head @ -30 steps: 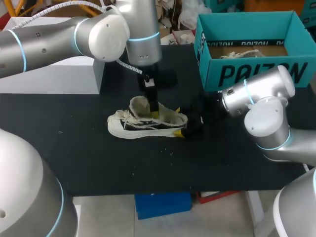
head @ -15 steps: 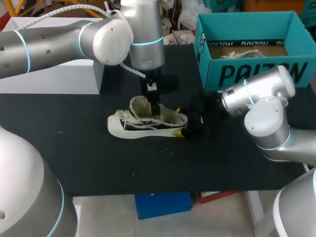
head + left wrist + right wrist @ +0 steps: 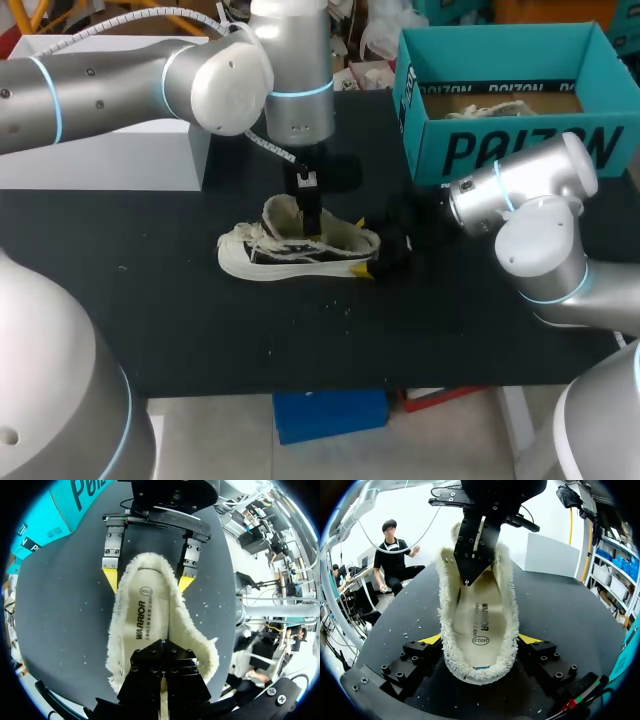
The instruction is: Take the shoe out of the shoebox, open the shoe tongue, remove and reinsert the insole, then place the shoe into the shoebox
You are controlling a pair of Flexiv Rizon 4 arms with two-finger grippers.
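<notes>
Over the last second the left arm's wrist shifts a little toward the shoebox (image 3: 520,150) side and sinks slightly, so the left pincer (image 3: 162,645) now reaches deeper into the mouth of the shoe (image 3: 300,250). The shoe itself has not moved on the counter (image 3: 150,300), and the right arm has held its place. This suggests the insole step is under way and the shoe is not yet ready to go back in the box.

The left arm comes in from its side, bends at the elbow and points its wrist straight down over the shoe. Its fingers are drawn together over the insole (image 3: 150,620), which lies flat inside the fleece lining. Whether the tips pinch its edge, only press on it or are still clear of it cannot be told.

The right arm lies low along the counter, reaching in from the shoebox side. The right pincer (image 3: 148,581) stands wide, one yellow tip on each side of the heel, clamping it steady. The shoe lies near the middle of the counter, well apart from the open shoebox.
</notes>
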